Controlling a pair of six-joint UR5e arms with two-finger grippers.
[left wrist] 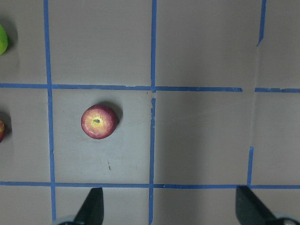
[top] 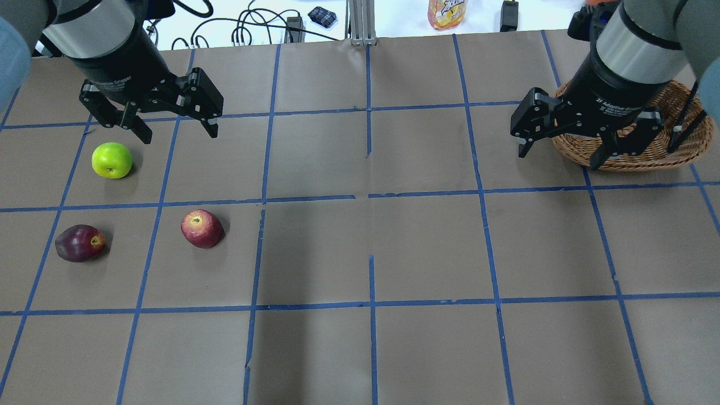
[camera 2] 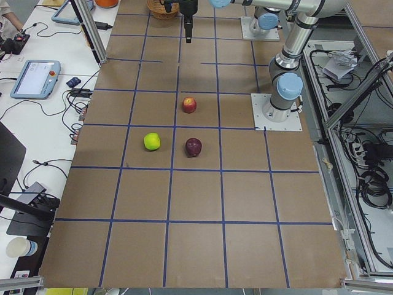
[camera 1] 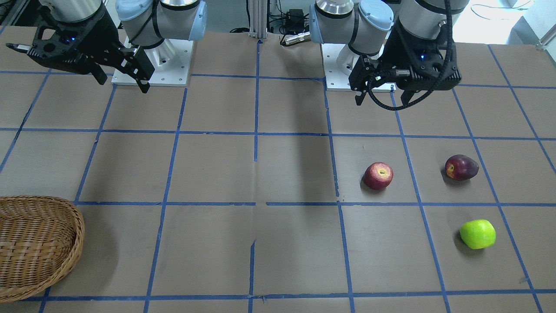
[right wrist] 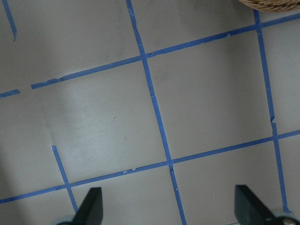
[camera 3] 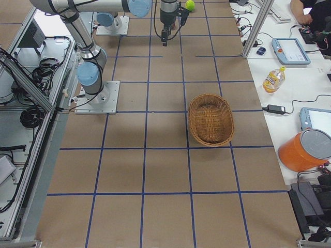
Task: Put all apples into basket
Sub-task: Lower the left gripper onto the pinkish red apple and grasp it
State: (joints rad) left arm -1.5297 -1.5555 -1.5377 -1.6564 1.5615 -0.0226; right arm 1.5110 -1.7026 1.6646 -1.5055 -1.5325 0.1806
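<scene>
Nearest the robot, on the left half of the brown tabletop (top: 427, 242), lies the dark maroon apple (top: 80, 243). One taped square toward the middle is the red apple (top: 201, 228), its yellowish hollow turned up. Farther out sits the green apple (top: 112, 160), apart from both. The left claw (top: 180, 135) hangs high over that side, fingers spread wide, gripping nothing. Across on the right, the right claw (top: 558, 159) is just as wide and empty, hovering near the wicker basket (top: 635, 164), which rests farthest out, well apart from all three apples.
</scene>
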